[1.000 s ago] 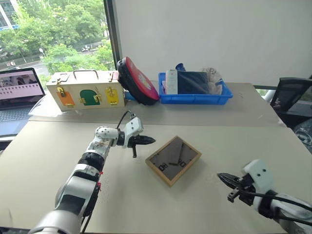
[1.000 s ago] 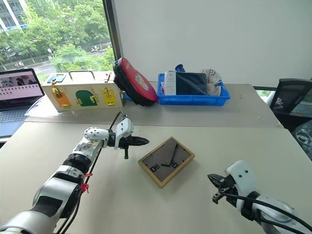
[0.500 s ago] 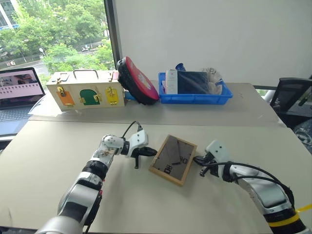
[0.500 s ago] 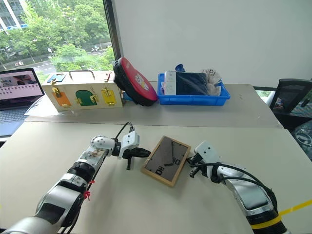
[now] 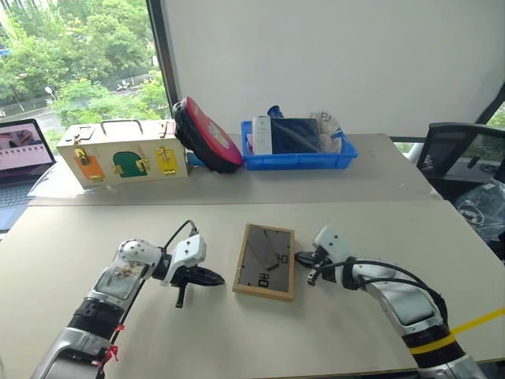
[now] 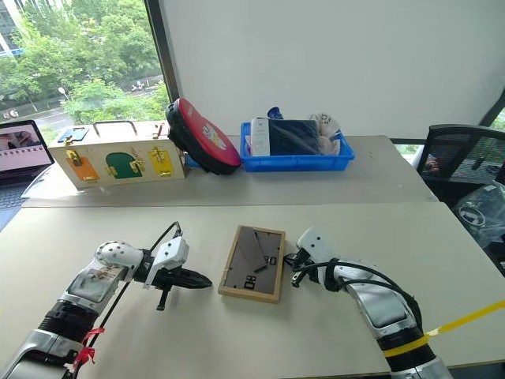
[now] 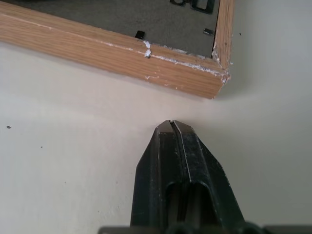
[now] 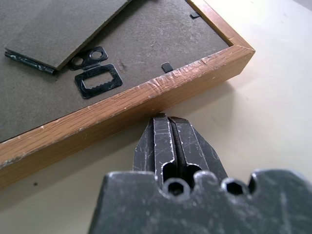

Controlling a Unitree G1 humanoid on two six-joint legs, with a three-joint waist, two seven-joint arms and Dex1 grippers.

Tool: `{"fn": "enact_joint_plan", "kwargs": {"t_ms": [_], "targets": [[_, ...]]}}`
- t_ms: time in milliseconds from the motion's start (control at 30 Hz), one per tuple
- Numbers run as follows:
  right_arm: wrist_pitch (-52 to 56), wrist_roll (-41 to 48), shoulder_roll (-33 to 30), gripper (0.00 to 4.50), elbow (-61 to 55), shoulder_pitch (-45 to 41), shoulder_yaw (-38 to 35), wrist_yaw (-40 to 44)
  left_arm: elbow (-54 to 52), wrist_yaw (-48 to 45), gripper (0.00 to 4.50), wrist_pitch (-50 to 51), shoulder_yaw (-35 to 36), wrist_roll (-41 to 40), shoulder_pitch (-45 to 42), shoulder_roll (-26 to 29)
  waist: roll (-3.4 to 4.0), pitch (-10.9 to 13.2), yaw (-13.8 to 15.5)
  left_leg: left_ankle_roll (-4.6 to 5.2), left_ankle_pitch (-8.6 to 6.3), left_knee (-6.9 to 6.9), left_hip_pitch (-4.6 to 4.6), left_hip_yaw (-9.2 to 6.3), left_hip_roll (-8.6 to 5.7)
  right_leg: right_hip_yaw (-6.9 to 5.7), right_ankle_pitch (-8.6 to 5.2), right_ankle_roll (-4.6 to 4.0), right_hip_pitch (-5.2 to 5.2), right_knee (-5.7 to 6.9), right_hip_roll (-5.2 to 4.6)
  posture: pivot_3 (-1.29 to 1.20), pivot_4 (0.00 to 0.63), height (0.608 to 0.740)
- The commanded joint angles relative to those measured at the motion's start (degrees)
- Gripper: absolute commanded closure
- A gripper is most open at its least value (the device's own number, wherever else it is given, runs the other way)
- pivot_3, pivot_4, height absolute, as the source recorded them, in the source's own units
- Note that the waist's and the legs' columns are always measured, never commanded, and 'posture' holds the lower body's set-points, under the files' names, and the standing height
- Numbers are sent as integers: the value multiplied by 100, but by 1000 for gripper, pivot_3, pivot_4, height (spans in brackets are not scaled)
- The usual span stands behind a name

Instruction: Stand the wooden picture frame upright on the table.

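The wooden picture frame (image 5: 265,261) lies back-up on the table (image 5: 379,229). The closed right gripper (image 5: 301,257) touches its edge. The left gripper (image 5: 218,278), also closed, is near it.

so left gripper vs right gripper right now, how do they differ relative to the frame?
The right gripper has its tips against the wooden picture frame, on its right edge; the left gripper stops short of the frame's left side, bare table between. Both are shut, empty and pointing inward at the frame, which lies flat, back up.

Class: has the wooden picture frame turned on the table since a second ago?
Yes. The wooden picture frame has rotated: its edges were diagonal to the table seam, now nearly square to it.
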Motion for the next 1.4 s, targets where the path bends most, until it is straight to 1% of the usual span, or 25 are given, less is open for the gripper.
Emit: {"fn": "enact_joint_plan", "kwargs": {"t_ms": [33, 200, 367, 500, 633, 733, 833, 933, 1100, 1233, 1400], "targets": [[-224, -213, 356, 4443, 409, -209, 519, 196, -276, 34, 4500, 280, -230, -51, 144, -23, -1, -1, -11, 0, 0, 0, 1, 0, 1, 0, 0, 0, 0, 1, 1, 0, 150, 710], [-510, -430, 634, 4443, 887, -533, 618, 320, -473, -18, 4500, 453, -299, -121, 222, 47, -2, -3, -39, -1, 1, 2, 3, -1, 1, 0, 0, -1, 0, 6, 2, 0, 150, 710], [-571, -544, 656, 4443, 1014, -557, 564, 450, -283, 138, 4500, 195, -300, 92, 216, 141, -1, -4, -49, 0, 0, -1, 3, -2, 1, 0, 0, -5, -1, 6, 2, 0, 150, 710], [-382, -603, 396, 4443, 767, -307, 509, 552, -28, 328, 4500, 70, -215, 194, 133, 211, 0, -6, -35, 0, 0, -3, 3, -2, 1, -1, -1, -7, -2, 6, 2, 0, 150, 710], [-3, -563, -10, 4443, 273, 49, 417, 641, 273, 645, 4500, -60, -165, 372, 21, 289, 2, -17, 66, -1, 0, -4, 3, -2, 1, -4, -3, -9, -2, 5, 1, 0, 150, 710], [362, -366, -388, 4443, -437, 381, 416, 936, 812, 1201, 4500, -101, 56, 354, -277, 125, 3, -42, 165, -1, 0, -3, 3, -1, 0, -6, -9, -3, -2, 5, 0, 0, 150, 710], [730, -184, -553, 4443, -957, 555, 472, 1058, 1160, 1373, 4500, -189, 143, 226, -533, -16, -5, -71, 212, -1, 0, -1, 3, -2, 1, -7, -25, 19, -2, 5, 0, 0, 150, 710], [962, -94, -516, 4443, -1166, 593, 545, 1029, 1184, 1450, 4500, -157, 96, 149, -661, -252, -6, -74, 226, -2, 0, -1, 3, -1, 1, -7, -26, 19, -3, 5, 0, 0, 150, 710], [1062, -155, -354, 4443, -1173, 535, 635, 909, 1046, 1455, 4500, -129, -104, 158, -648, -592, -15, -83, 251, -2, 0, -4, 2, -2, 1, -8, -25, 15, -3, 5, 0, 0, 150, 710], [1121, -145, -346, 4443, -1230, 564, 588, 922, 913, 1469, 4500, -119, -131, 211, -601, -646, -15, -84, 249, -2, 0, -4, 2, -2, 1, -8, -25, 14, -3, 4, 1, 0, 150, 710], [1334, -17, -385, 4443, -1428, 596, 487, 942, 1343, 1430, 4500, -433, -144, 389, -755, -610, -14, -84, 265, -2, 0, -5, 2, -1, 0, -8, -25, 14, -4, 4, 0, 0, 150, 710]]}}
